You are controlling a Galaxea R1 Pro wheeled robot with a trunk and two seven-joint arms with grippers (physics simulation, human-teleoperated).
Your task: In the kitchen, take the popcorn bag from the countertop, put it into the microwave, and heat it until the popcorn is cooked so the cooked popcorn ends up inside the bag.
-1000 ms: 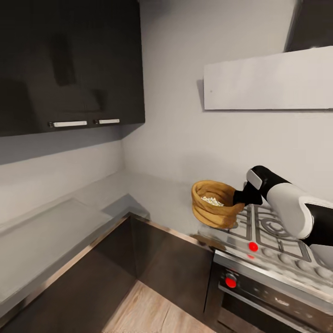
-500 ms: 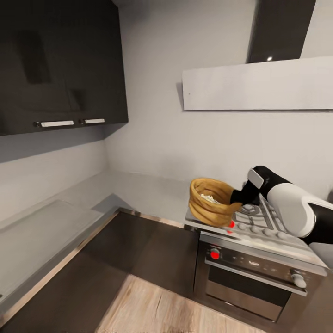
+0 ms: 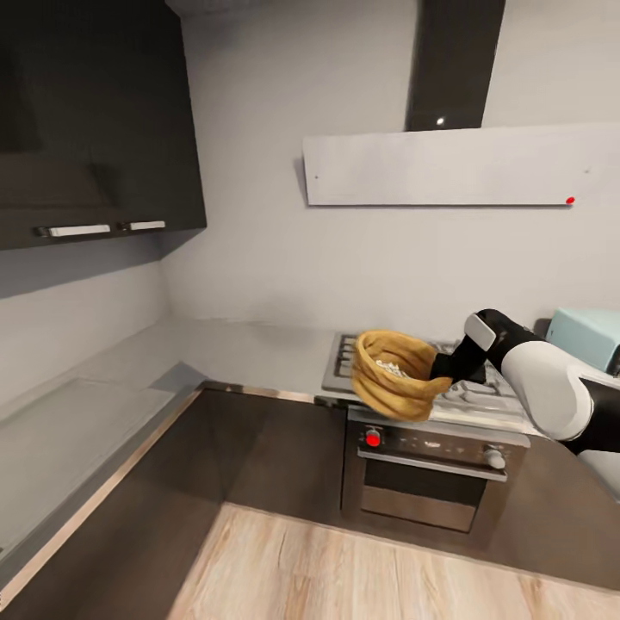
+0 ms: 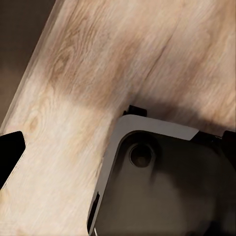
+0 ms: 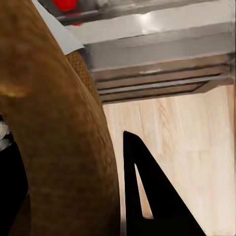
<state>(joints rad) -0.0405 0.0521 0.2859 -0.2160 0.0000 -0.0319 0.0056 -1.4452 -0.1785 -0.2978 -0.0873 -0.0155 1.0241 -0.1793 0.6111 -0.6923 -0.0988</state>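
The tan-orange popcorn bag [image 3: 394,375] hangs in the air in front of the gas hob, tilted, with whitish popcorn [image 3: 392,368] showing through its mouth. My right gripper [image 3: 441,370] is shut on the bag's rim on its right side. In the right wrist view the bag's ribbed wall [image 5: 54,137] sits close beside a black finger [image 5: 147,196]. A corner of the mint-blue microwave [image 3: 590,334] shows at the right edge, behind my right forearm. The grey countertop [image 3: 250,344] runs along the wall to the left of the hob. My left gripper's fingertip [image 4: 7,152] hangs open over the wooden floor.
A steel oven with a gas hob [image 3: 435,448] stands below the bag. A white hood [image 3: 456,164] hangs above it and dark wall cabinets [image 3: 95,129] are at upper left. Dark base cabinets [image 3: 258,448] line the corner. Wooden floor [image 3: 362,568] lies in front.
The whole view has swung right and pulled back, bringing the oven front, the floor and the microwave corner into view. The bag stays in my right gripper.
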